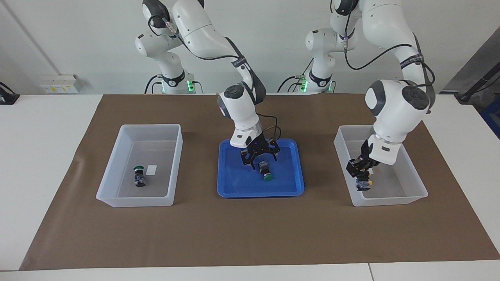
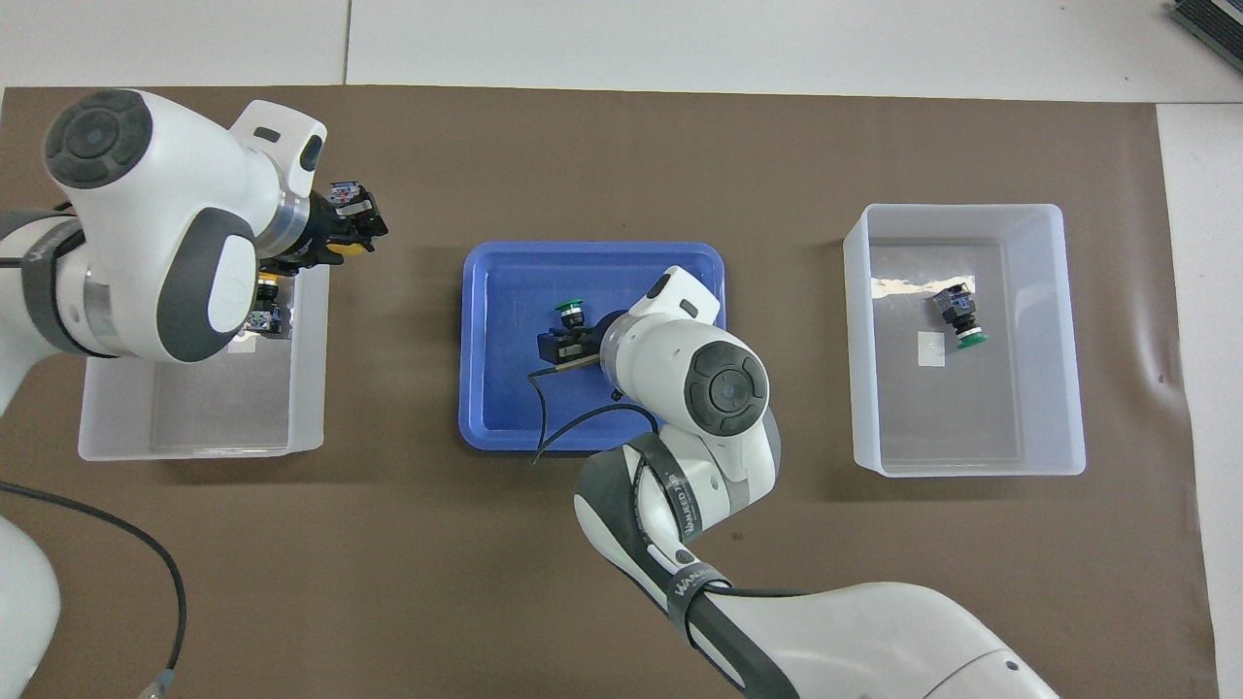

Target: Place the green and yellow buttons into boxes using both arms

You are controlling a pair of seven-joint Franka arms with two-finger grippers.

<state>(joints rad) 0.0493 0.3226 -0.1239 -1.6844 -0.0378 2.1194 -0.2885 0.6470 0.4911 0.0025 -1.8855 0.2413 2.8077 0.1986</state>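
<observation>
At mid-frame, the right gripper [image 1: 259, 158] is spread wide over the green button [image 1: 266, 172] lying in the blue tray [image 1: 234, 187], apparently for grasping. The left gripper [image 1: 360, 173] is clamped on a yellow button [image 1: 364, 184], held high above the box's edge, probably for release.

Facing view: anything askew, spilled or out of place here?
Nothing stands out. One green button lies in its box, another in the tray under the right gripper; the left gripper holds a yellow button above the other box's edge.
</observation>
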